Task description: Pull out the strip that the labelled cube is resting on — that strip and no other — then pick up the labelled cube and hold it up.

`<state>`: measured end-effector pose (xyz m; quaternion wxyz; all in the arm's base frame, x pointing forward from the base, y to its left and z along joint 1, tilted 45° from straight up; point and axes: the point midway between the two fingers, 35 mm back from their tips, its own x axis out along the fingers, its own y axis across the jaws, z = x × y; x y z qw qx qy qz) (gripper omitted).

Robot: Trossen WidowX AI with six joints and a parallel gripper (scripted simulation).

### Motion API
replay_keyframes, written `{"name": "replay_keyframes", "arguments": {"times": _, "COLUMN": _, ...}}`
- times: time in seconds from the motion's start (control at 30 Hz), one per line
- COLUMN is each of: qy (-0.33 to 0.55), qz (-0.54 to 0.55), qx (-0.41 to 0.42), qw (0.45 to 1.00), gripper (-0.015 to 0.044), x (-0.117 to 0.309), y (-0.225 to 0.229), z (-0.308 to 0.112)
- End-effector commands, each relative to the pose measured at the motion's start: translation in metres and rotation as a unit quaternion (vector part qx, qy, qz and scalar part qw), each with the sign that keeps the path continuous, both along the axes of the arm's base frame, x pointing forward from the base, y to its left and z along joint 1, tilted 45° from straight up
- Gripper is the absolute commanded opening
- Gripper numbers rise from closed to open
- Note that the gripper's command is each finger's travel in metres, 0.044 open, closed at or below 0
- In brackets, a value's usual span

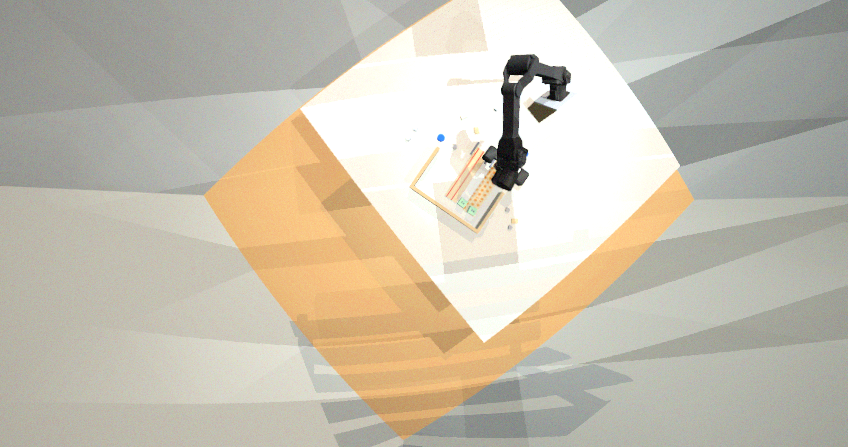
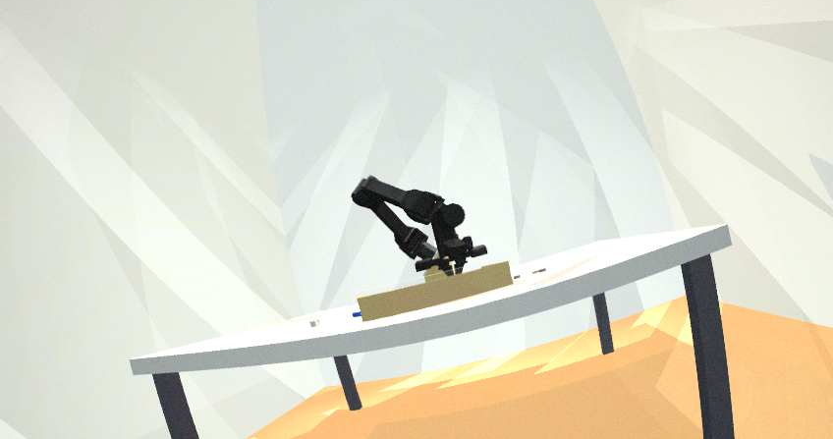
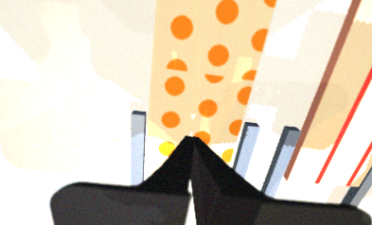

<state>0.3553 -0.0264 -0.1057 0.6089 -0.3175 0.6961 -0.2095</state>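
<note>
A pale strip with orange dots (image 1: 482, 189) (image 3: 199, 43) lies in the wood-edged tray (image 1: 440, 208) (image 2: 434, 293). Beside it lies a strip with red lines (image 1: 463, 173) (image 3: 350, 113). Two green squares with dark marks, one (image 1: 462, 202) and another (image 1: 472, 210), show near the tray's far wall; I cannot tell which is the labelled cube or exactly what each rests on. My gripper (image 2: 455, 273) (image 3: 190, 142) is shut, fingertips together and empty, over the near end of the dotted strip. Whether the tips touch it is unclear. In the top view the hand hides the fingertips.
Upright grey posts stand beside the dotted strip: one (image 3: 138, 142) left, another (image 3: 245, 147) right, and a third (image 3: 278, 158) farther right. A dark bar (image 1: 488, 210) runs inside the tray. A blue disc (image 1: 440, 137) (image 2: 356, 313) and small bits (image 1: 476, 130) lie outside it.
</note>
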Motion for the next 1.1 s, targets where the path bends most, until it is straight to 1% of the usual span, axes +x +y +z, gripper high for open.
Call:
{"name": "replay_keyframes", "arguments": {"times": 0.0, "qy": 0.001, "qz": 0.000, "qx": -0.001, "qw": 1.000, "gripper": 0.0000, "x": 0.0000, "y": -0.0018, "z": -0.0008}}
{"name": "replay_keyframes", "arguments": {"times": 1.07, "qy": 0.001, "qz": 0.000, "qx": -0.002, "qw": 1.000, "gripper": 0.0000, "x": 0.0012, "y": -0.0039, "z": -0.0034}}
